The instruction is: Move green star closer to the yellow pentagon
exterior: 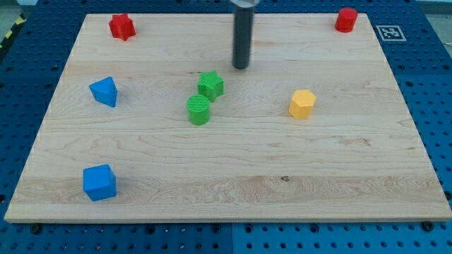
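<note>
The green star [210, 85] lies near the board's middle, a little towards the view's top. The yellow pentagon [302, 104] lies to its right, well apart from it. My tip [241, 67] is on the board just above and to the right of the green star, with a small gap between them. A green cylinder-like block [198, 110] sits just below and left of the star, close to it or touching it.
A red star [121, 27] is at the top left and a red block [346, 19] at the top right. A blue block [104, 91] lies at the left and a blue cube [99, 182] at the bottom left. The wooden board [233, 176] ends at blue pegboard all round.
</note>
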`<state>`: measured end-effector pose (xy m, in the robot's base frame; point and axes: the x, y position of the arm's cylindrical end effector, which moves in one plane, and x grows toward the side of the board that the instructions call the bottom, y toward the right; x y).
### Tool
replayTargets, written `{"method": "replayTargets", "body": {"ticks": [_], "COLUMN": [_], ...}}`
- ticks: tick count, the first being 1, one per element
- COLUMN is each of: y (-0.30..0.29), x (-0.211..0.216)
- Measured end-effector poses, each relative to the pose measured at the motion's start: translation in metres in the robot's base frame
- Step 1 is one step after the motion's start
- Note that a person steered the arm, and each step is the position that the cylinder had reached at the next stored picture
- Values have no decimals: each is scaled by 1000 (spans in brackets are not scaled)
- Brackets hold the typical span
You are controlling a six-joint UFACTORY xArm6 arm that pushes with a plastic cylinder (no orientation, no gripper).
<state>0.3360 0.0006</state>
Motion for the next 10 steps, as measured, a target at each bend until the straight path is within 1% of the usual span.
{"method": "replayTargets", "body": {"ticks": [2, 3, 4, 6, 7, 8, 9, 10], "y": [-98, -123, -124, -91, -94, -79, -59, -56], "x": [0, 5, 26, 39, 65, 75, 77, 77]}}
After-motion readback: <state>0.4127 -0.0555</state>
